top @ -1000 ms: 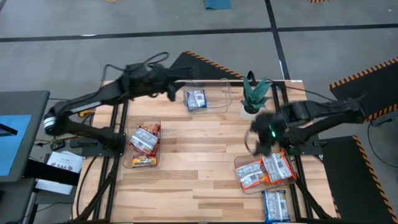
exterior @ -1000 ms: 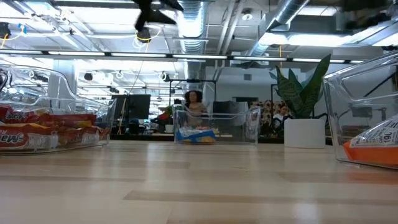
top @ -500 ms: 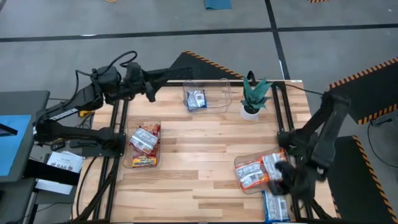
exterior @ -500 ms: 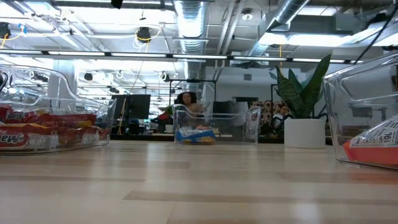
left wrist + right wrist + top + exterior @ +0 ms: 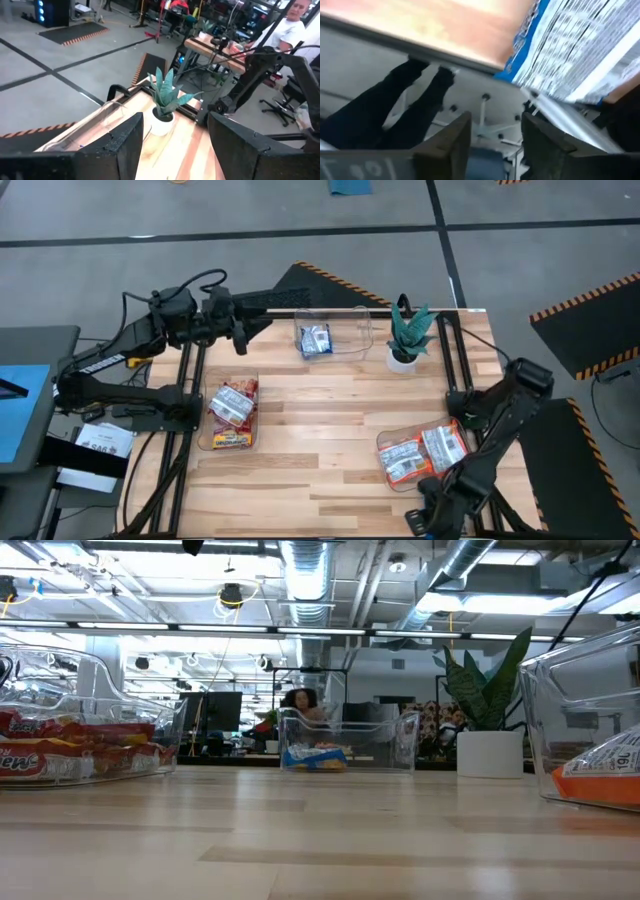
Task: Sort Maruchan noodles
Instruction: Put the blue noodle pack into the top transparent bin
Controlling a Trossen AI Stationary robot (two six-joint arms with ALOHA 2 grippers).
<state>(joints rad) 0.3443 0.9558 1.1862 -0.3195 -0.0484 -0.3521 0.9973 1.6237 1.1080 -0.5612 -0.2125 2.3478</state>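
Observation:
Noodle packets lie sorted in clear bins: red-and-yellow ones in the left bin (image 5: 230, 412), a blue one in the far bin (image 5: 316, 340), orange ones in the right bin (image 5: 420, 455). One blue-and-white packet (image 5: 570, 45) lies flat at the table's near right edge; in the high view my right arm hides it. My right gripper (image 5: 428, 518) (image 5: 492, 125) hangs open just off that edge, slanting down beside the packet, with nothing between its fingers. My left gripper (image 5: 240, 330) (image 5: 172, 145) is open and level, raised at the far left corner.
A small potted plant (image 5: 408, 335) stands at the far right, beside the far bin. The middle of the wooden table (image 5: 320, 430) is bare. Black frame rails run along both sides. A person shows beyond the table in the left wrist view.
My right arm has swung from beside the plant toward the table's near right edge, sinking and rolling its wrist as it went. My left gripper has drawn back from the far bin toward the table's left and risen a little.

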